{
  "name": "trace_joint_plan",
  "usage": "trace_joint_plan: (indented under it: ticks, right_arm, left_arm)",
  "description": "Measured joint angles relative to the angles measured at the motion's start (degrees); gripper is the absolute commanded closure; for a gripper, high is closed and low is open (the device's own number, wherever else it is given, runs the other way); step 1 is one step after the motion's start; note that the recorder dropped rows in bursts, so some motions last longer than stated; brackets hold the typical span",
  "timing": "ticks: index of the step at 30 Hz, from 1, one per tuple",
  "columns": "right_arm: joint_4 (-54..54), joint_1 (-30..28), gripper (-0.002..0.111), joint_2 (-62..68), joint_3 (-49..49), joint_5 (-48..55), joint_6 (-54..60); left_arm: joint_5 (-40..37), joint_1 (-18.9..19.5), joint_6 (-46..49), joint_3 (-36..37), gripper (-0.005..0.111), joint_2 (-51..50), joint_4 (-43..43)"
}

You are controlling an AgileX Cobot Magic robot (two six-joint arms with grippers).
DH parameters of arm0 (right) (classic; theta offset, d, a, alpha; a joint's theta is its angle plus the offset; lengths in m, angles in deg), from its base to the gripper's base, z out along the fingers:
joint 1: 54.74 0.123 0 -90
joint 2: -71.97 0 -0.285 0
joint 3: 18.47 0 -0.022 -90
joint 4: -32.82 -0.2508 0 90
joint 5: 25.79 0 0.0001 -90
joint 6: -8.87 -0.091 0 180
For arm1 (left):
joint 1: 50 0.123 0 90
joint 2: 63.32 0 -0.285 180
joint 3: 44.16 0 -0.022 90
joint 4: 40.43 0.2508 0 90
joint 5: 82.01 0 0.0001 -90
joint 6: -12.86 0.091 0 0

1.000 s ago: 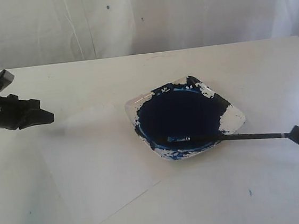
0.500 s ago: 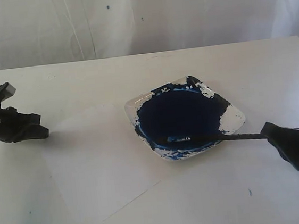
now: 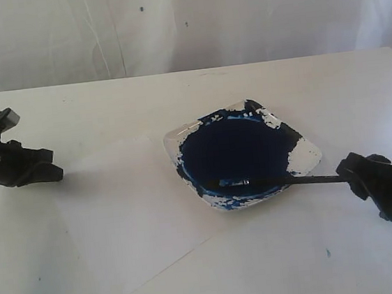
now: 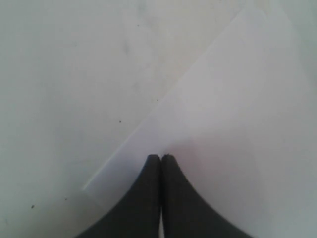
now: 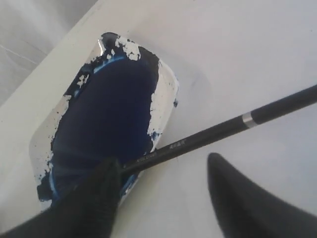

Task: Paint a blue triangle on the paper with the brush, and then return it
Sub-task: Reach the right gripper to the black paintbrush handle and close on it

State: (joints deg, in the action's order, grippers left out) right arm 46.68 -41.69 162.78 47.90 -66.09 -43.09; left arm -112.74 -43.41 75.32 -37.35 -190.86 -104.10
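Here the thin black-handled paintbrush [image 5: 198, 139] lies with its bristles in the square dish of dark blue paint [image 3: 308, 155]. The right gripper [image 5: 162, 159] straddles its handle, jaws apart. The left gripper [image 4: 161, 157], fingers together, sits at the edge of the plain white paper sheet [image 3: 134, 224]. The sheet is blank, so painting and return both remain.

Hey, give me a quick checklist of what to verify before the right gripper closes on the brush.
1. Right gripper open: ok, jaws stand wide apart.
2. Brush handle inside the jaws: cannot tell. It crosses the gap and meets one finger, but depth is unclear.
3. Bristle end in the blue paint of the dish: ok.
4. Left gripper shut, tips over the paper edge: ok. Whether it presses the sheet: cannot tell.
5. Paper free of blue marks: ok, none visible.
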Motion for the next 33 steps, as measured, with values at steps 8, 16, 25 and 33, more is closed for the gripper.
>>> trace_joint_plan:
  ticks: [8,16,25,33]
  right_arm:
    - [1.2,0.0,0.039,2.7,-2.0,0.4,-10.6]
    - [1.2,0.0,0.041,9.9,-5.8,-0.3,-15.0]
    - [1.2,0.0,0.043,15.2,-10.3,-0.6,-17.7]
    - [1.2,0.0,0.044,20.6,-12.6,-1.8,-20.1]
  left_arm:
    - [0.2,0.0,-0.1,0.0,0.107,0.0,0.0]
    - [0.5,0.0,-0.1,0.0,0.107,0.0,-0.2]
    - [1.1,0.0,-0.1,0.0,0.107,0.0,-0.5]
    - [1.4,0.0,-0.1,0.0,0.107,0.1,-0.7]
